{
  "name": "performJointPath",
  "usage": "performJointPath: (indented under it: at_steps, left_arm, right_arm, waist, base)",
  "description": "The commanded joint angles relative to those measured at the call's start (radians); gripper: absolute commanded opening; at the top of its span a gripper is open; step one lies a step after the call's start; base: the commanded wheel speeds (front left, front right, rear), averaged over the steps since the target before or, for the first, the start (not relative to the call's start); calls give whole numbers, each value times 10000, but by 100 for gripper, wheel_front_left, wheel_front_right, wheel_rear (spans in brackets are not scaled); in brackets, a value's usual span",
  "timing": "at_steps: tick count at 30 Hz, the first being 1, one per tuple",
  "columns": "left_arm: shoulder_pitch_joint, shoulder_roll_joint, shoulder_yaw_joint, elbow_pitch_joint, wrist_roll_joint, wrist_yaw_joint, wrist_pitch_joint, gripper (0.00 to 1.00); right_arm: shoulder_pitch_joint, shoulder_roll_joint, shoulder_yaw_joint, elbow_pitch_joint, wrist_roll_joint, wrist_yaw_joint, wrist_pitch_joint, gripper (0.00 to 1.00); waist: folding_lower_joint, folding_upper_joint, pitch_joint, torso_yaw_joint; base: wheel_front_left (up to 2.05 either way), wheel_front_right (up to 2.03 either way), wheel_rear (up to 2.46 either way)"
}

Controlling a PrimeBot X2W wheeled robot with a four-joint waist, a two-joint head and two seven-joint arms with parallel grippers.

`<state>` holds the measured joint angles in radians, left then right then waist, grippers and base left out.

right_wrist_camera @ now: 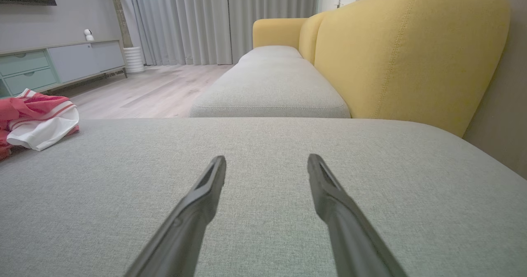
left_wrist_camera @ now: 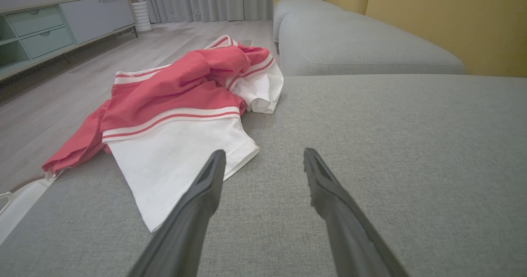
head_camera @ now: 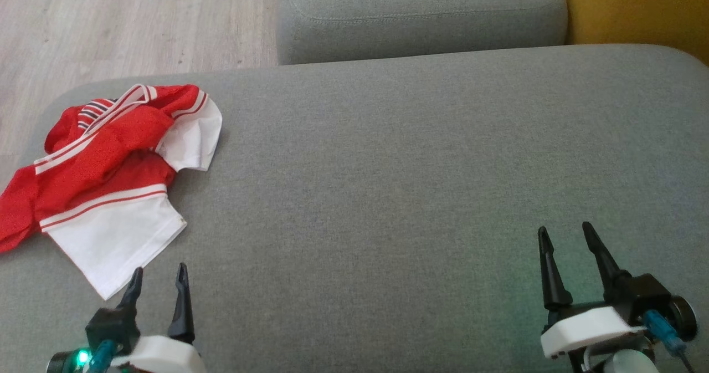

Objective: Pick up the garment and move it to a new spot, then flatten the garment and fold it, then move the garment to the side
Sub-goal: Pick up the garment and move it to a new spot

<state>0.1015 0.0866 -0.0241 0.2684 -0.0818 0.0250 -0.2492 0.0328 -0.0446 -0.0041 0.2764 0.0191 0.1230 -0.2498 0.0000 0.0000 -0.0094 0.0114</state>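
Grey cushion (head_camera: 388,168) bears garment (head_camera: 105,173), maybe overhanging; left gripper (head_camera: 159,267) and right gripper (head_camera: 564,226) gape empty.

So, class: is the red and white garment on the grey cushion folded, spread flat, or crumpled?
Crumpled. The garment lies bunched on the cushion, red cloth heaped over itself in wrinkles.

We find the garment (head_camera: 105,179) on the left end of the seat cushion (head_camera: 415,195). Our left gripper (head_camera: 159,269) is just before it, and our right gripper (head_camera: 564,228) is well apart at the right. A second cushion (head_camera: 421,18) lies behind, with floor (head_camera: 111,24) to its left.
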Motion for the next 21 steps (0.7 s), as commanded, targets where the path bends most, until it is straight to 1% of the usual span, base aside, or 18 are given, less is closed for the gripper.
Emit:
performJointPath:
  at_steps: [1,8,11,14,21]
  left_arm:
    - [-245,50,358,-244,-3,-21,-126,100]
    - [-299,7,360,-183,30,-94,-126,100]
    - [-367,-21,286,-115,67,-158,-126,100]
    - [-444,-59,235,-65,80,-181,-126,100]
    - [-352,-111,256,56,72,-193,-126,100]
  right_arm:
    - [-404,-57,192,-262,43,77,-120,100]
    - [-408,-57,187,-235,10,77,-120,100]
    - [-376,-57,246,-233,22,77,-120,100]
    - [-278,-57,321,-253,68,77,-120,100]
    - [-302,-57,654,-254,71,77,-120,100]
  waist:
    - [0,0,0,2]
    - [0,0,-3,80]
    - [0,0,-20,305]
    - [0,0,-47,804]
    - [0,0,-80,2479]
  base:
    - [0,0,0]
    - [0,0,0]
    - [0,0,0]
    - [0,0,0]
    - [0,0,0]
